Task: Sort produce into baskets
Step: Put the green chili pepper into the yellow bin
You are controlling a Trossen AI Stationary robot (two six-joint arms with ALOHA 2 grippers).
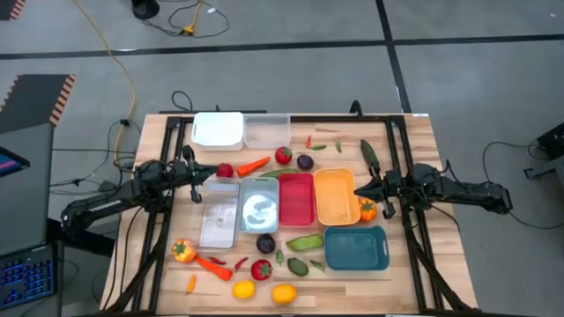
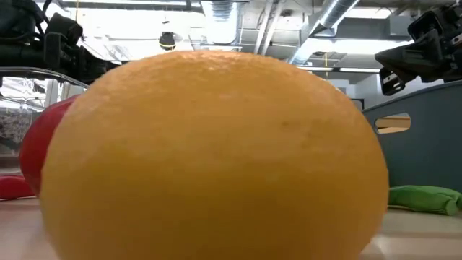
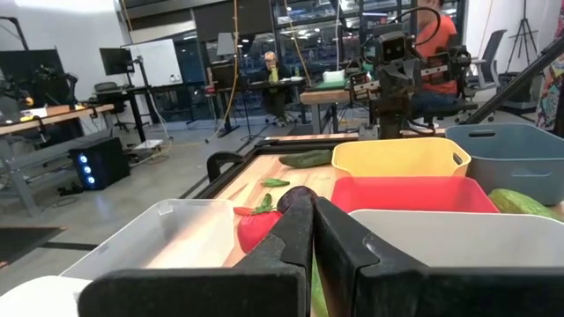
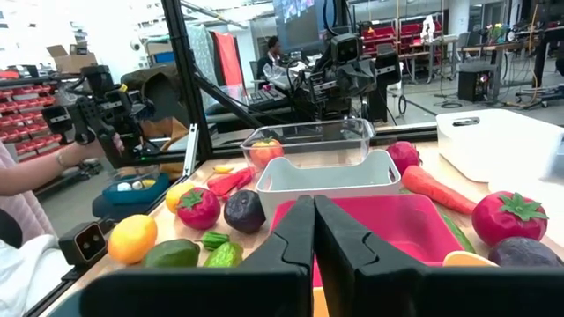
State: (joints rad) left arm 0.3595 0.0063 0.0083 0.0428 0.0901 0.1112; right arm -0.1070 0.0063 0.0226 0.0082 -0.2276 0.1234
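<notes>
Wooden table [image 1: 414, 132] carries seven baskets [image 1: 297, 198] mid-table, all looking empty, and the produce [image 1: 261, 269] lies scattered, mostly far of the row and near of it. Left gripper [image 1: 196, 195] clenched on nothing at the clear bin's [image 1: 218, 214] left edge; right gripper [image 1: 359, 190] clenched, empty, at the yellow bin's [image 1: 336, 195] right side. Judgement: no pick begun; jaws must release first, then drop square over one piece, closing across its short width. Nearest long item on the left, the carrot [image 1: 253, 165], lies with its long axis slanting left-near to right-far. The cucumber [image 1: 371, 154] runs far-left to near-right.
</notes>
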